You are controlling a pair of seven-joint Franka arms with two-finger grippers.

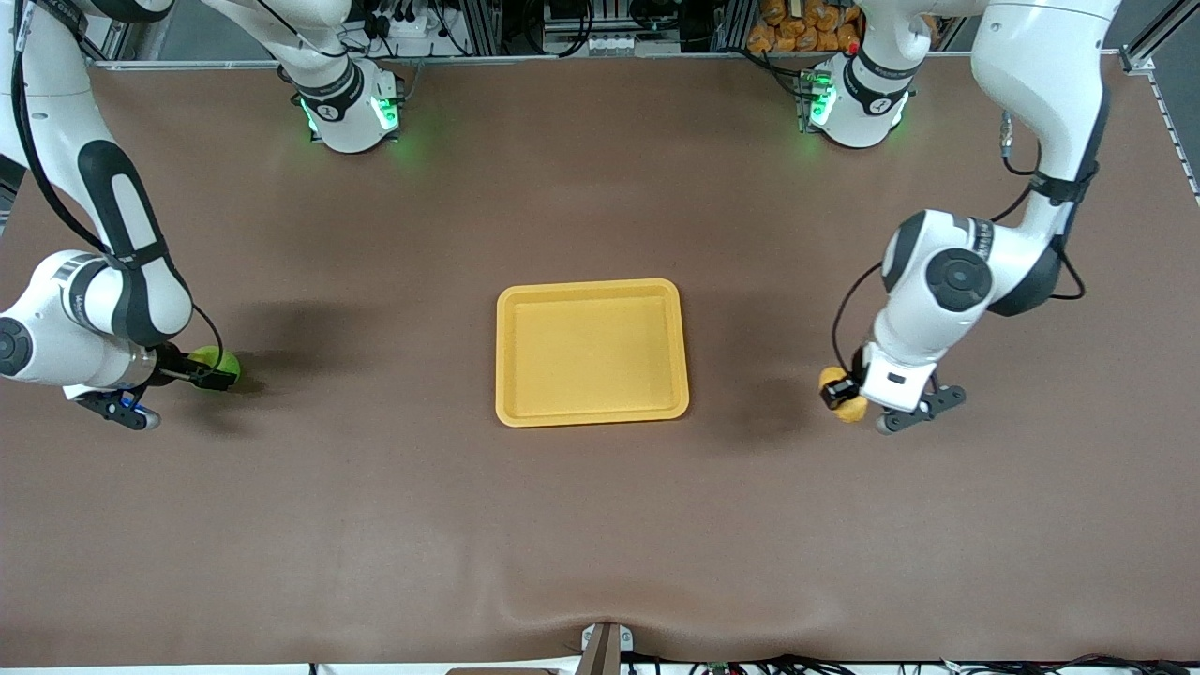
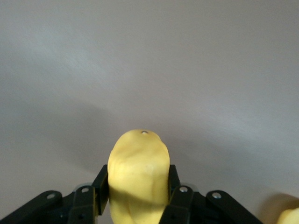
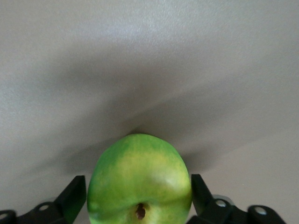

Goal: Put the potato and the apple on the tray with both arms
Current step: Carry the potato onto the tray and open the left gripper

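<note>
The yellow-tan potato (image 1: pixel 849 407) is toward the left arm's end of the table. My left gripper (image 1: pixel 837 393) is shut on it, and in the left wrist view the black fingers (image 2: pixel 101 185) press both sides of the potato (image 2: pixel 138 161). The green apple (image 1: pixel 219 358) is at the right arm's end. My right gripper (image 1: pixel 210 373) is open around it, and in the right wrist view the fingers (image 3: pixel 75 193) sit against the sides of the apple (image 3: pixel 140 170). The apple is low over the table surface, and the potato is held higher. The yellow tray (image 1: pixel 592 416) lies empty at the table's middle, between the two grippers.
The brown table cover (image 1: pixel 600 525) spreads around the tray. The two arm bases (image 1: pixel 352 112) lit green stand along the edge farthest from the front camera. A small bracket (image 1: pixel 605 647) sits at the nearest edge.
</note>
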